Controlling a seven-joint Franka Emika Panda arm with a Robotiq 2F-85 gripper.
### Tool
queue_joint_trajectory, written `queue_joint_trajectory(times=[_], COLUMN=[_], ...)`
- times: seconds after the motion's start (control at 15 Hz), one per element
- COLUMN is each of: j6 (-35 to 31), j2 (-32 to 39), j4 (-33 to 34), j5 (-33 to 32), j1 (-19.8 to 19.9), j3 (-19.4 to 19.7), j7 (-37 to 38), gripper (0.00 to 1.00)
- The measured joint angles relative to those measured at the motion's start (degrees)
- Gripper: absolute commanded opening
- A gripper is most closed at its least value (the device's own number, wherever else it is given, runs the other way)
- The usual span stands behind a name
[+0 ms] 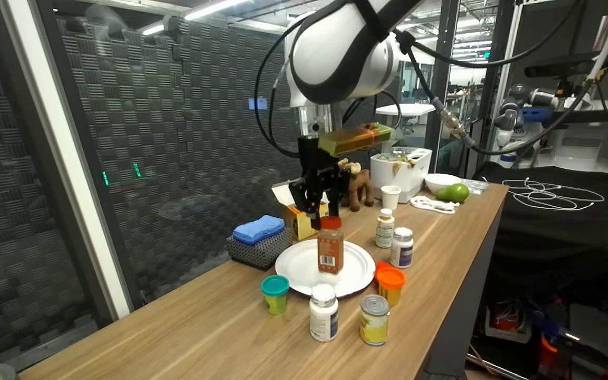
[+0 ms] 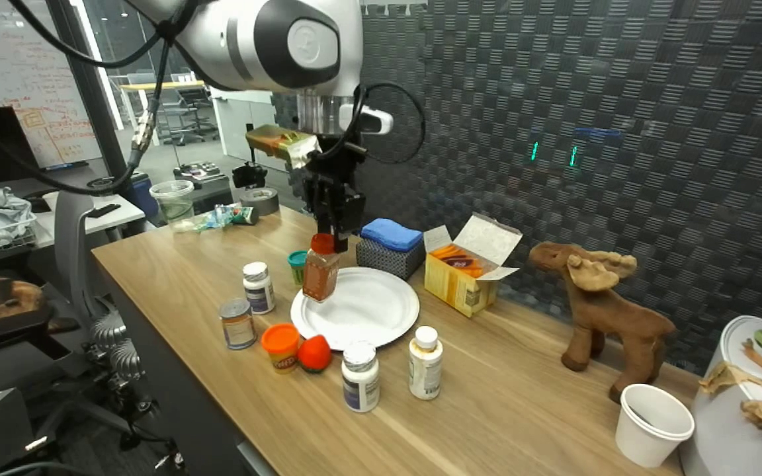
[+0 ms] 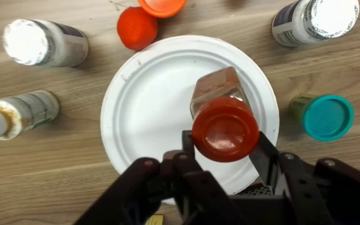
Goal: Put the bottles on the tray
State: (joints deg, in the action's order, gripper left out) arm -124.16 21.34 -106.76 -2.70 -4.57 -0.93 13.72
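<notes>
The gripper [image 3: 223, 137] is clasping a bottle [image 2: 321, 277] by its red cap [image 3: 225, 129], a finger [image 3: 265, 154] pressing on either side, and is holding it near upright over the plate [image 3: 145, 125]; no view is settling whether the base is touching down. If the fingers are parting while it is hanging clear, the bottle could be dropping and toppling. With the grip bearing on the round cap alone, the body could be swinging or slipping, and the raised rim could be catching the base. The wrist view is showing the base falling within the rim's outline, towards the teal-capped jar [image 3: 328, 118]; both exterior views are showing a metal can [image 1: 374, 322], and an exterior view is showing orange packets [image 2: 458, 258] in an open box [image 2: 452, 287]; the wrist view is leaving out can and packets.
</notes>
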Motion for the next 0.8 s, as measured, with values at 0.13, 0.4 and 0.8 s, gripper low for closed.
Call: queue_joint_trajectory(times=[0.13,0.4,0.8], j6=[-5.3,-13.7,-19.8], j2=[1.2,2.8,3.1], j4=[-1.7,-2.5,-2.5], j5=[0.0,-1.7,-9.2], j1=[-1.3,-3.0,-5.5], j3=[-0.1,0.1,3.2], j7=[1.3,3.6,6.5], gripper=[0.23,0.23,0.23])
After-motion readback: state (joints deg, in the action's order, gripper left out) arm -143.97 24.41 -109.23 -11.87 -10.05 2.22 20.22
